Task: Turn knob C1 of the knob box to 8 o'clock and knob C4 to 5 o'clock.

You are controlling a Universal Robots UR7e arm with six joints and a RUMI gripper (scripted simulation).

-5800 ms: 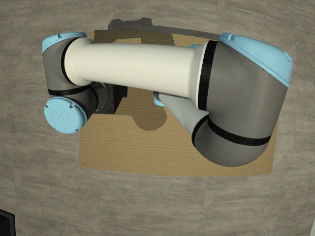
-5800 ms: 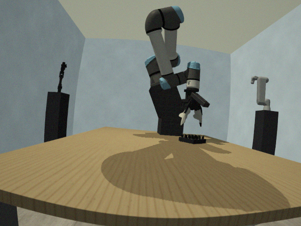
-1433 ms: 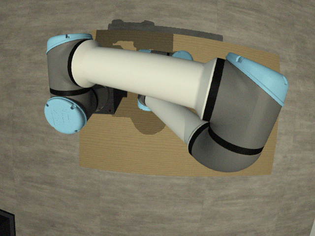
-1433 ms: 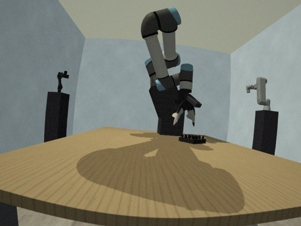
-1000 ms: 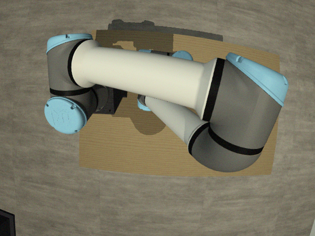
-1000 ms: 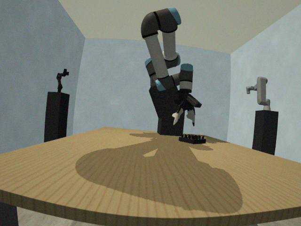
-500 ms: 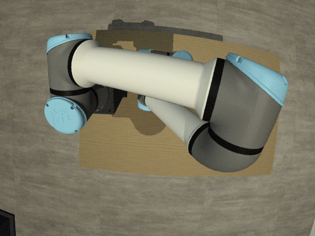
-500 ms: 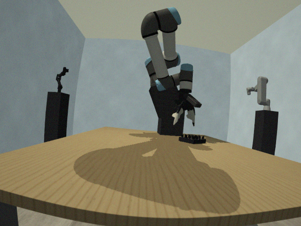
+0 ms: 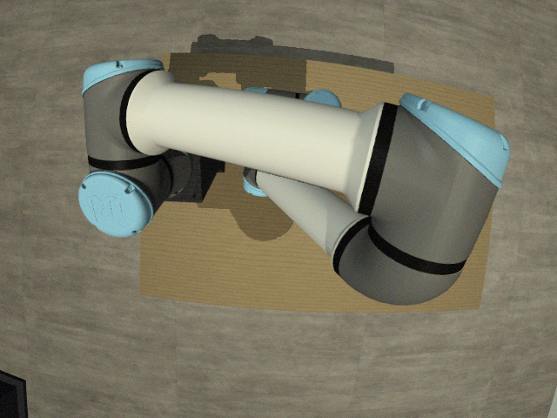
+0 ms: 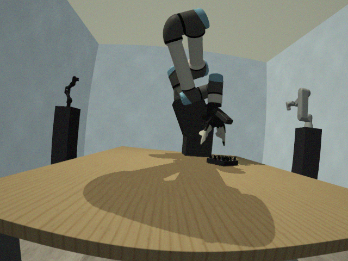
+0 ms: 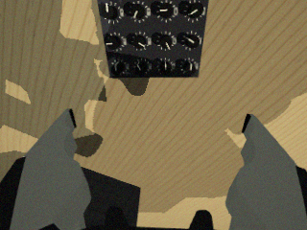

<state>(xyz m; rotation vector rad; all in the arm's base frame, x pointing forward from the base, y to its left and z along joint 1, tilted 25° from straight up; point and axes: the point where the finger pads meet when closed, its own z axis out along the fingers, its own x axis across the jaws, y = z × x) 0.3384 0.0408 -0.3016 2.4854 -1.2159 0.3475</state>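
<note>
on the pale wooden table (image 9: 314,287) (image 10: 140,202) (image 11: 158,144), below the wide-open, empty two-jaw gripper (image 10: 212,138) (image 11: 158,112), lies the black knob box (image 10: 222,161) (image 11: 153,53).

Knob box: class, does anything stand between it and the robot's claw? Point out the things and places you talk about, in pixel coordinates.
Nothing visible does. In the exterior view the open claw (image 10: 212,143) (image 11: 158,112) hangs above and beside the knob box (image 10: 222,162) (image 11: 153,54), with only air between. The wrist view shows only bare wood between the fingertips and the box's near edge.
</note>
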